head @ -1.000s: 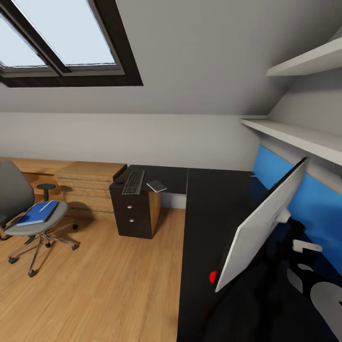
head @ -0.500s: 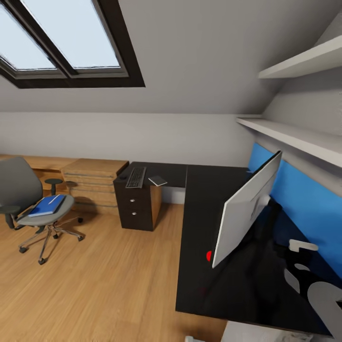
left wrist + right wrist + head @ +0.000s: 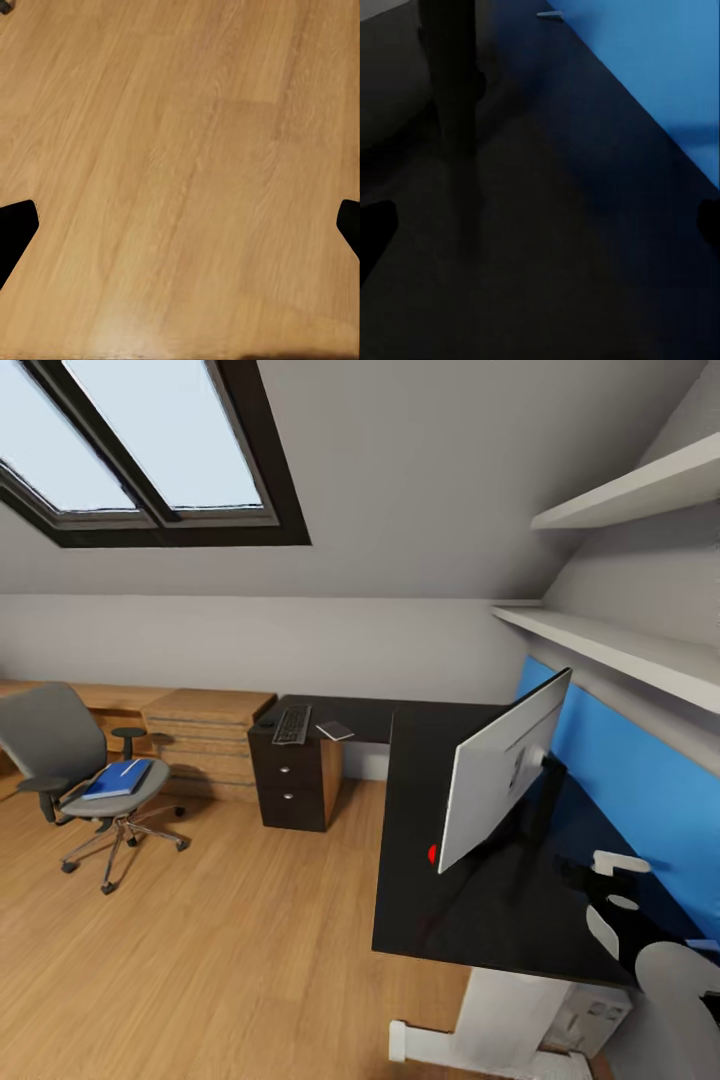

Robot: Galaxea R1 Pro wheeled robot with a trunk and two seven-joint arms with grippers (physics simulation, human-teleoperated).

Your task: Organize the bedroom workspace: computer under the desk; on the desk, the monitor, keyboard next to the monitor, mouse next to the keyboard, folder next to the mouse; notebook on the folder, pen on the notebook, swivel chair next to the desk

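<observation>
The blue folder (image 3: 116,780) lies flat on the grey seat of the swivel chair (image 3: 60,745), which stands on the wood floor (image 3: 220,920) well apart from the worktop (image 3: 430,760), with a thin white pen (image 3: 127,768) resting across the folder's top. On the far arm of the L-shaped black worktop, above the dark drawer unit (image 3: 293,785), the keyboard (image 3: 292,724) lies with a small black mouse (image 3: 266,724) just beside it toward the chair and the pale grey notebook (image 3: 335,731) just beside it on the other side; at this range the keys and the mouse's shape are hard to make out. On the near arm the monitor (image 3: 500,770) stands edge-on to the head camera, its light grey back showing and its screen turned away from the blue wall panel (image 3: 640,790); a red dot (image 3: 433,853) reflects at its lower corner, and its stand is lost in the dark gloss. A corner of the pale computer (image 3: 590,1015) shows under the worktop's near end, mostly cut off by the white leg (image 3: 500,1010) and the robot's own arm. The left tool (image 3: 180,232) hangs over bare floorboards, its dark fingertips (image 3: 15,229) at the frame's opposite edges, spread wide and holding nothing. The right tool (image 3: 540,232) hovers over the black worktop beside the blue panel, its fingertips (image 3: 709,221) likewise far apart and barely distinguishable from the dark surface. Low light-wood cabinets (image 3: 205,735) line the wall under the skylight (image 3: 150,450).
</observation>
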